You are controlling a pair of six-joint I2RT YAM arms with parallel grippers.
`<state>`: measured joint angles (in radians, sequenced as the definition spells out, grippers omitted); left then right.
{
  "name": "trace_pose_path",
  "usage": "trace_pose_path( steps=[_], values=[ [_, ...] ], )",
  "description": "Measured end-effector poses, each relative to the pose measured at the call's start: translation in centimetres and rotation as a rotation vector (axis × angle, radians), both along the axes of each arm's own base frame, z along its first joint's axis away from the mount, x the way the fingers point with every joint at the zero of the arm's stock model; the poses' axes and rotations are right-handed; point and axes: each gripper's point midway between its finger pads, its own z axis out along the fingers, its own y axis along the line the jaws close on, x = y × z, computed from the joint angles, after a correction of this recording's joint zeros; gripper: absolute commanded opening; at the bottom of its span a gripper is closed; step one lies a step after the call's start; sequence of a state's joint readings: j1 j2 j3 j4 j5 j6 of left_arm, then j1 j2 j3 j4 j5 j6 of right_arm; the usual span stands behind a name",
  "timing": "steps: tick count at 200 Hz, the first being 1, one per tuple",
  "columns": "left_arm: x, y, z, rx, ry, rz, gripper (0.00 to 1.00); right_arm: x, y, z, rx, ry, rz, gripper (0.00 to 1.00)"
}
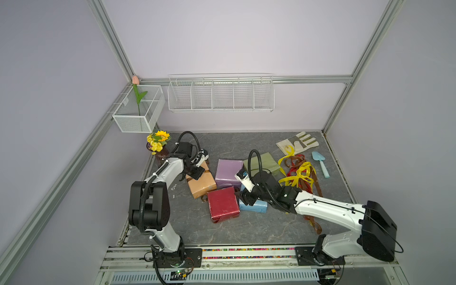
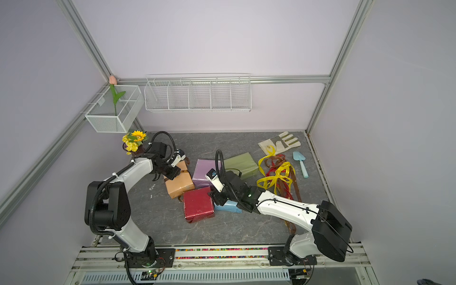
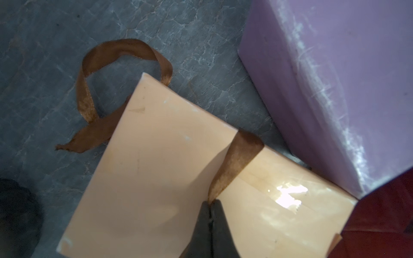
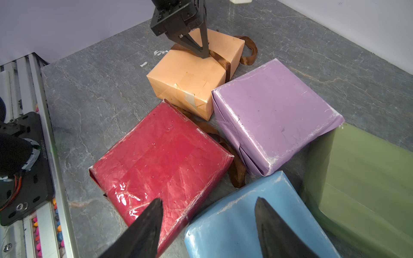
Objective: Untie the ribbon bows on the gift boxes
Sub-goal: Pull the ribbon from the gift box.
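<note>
The tan-orange gift box (image 1: 201, 183) (image 3: 156, 178) has a brown ribbon (image 3: 237, 160) (image 4: 220, 59) across its top, with a loose loop lying on the table past its far end. My left gripper (image 3: 211, 202) (image 4: 205, 54) stands on top of this box, shut on that ribbon. The other gift boxes crowd beside it: lilac (image 1: 228, 172), red (image 1: 223, 203), light blue (image 4: 234, 223) and olive green (image 4: 362, 178). My right gripper (image 4: 209, 198) (image 1: 243, 197) hangs open over the red and light blue boxes, holding nothing. A brown strip (image 4: 234, 167) lies between the boxes.
A tangle of loose yellow, red and brown ribbons (image 1: 298, 175) lies right of the boxes. A work glove (image 1: 298, 143) and a blue trowel (image 1: 320, 164) are at the back right. A yellow flower bunch (image 1: 158, 142) stands at the back left. White wire baskets (image 1: 220, 95) hang on the walls.
</note>
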<state>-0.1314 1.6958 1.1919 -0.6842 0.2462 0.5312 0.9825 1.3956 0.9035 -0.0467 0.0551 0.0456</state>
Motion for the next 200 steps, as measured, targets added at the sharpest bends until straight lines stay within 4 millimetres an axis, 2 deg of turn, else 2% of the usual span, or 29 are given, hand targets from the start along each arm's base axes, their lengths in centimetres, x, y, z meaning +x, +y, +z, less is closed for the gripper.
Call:
trace_pose_path(
  steps=[38, 92, 132, 153, 178, 200],
  values=[
    [0.5, -0.7, 1.0, -0.059, -0.021, 0.04, 0.0, 0.1, 0.1, -0.2, -0.003, 0.002, 0.0, 0.69],
    [1.5, -1.5, 5.6, -0.162, -0.139, 0.101, 0.0, 1.2, 2.1, -0.6, 0.003, 0.011, 0.004, 0.69],
    [1.5, -2.0, 7.3, -0.22, -0.154, 0.138, 0.0, 3.5, 6.1, 0.0, 0.059, 0.002, 0.009, 0.67],
    [1.5, -2.2, 8.1, -0.251, -0.159, 0.16, 0.0, 5.2, 8.7, -0.3, 0.103, 0.009, -0.004, 0.61],
    [1.6, -2.5, 9.3, -0.299, -0.174, 0.185, 0.0, 7.1, 11.8, -1.6, 0.155, 0.03, -0.028, 0.52],
    [1.5, -2.7, 10.6, -0.333, -0.195, 0.2, 0.0, 8.4, 13.7, -3.4, 0.173, 0.054, -0.046, 0.49]
  ],
)
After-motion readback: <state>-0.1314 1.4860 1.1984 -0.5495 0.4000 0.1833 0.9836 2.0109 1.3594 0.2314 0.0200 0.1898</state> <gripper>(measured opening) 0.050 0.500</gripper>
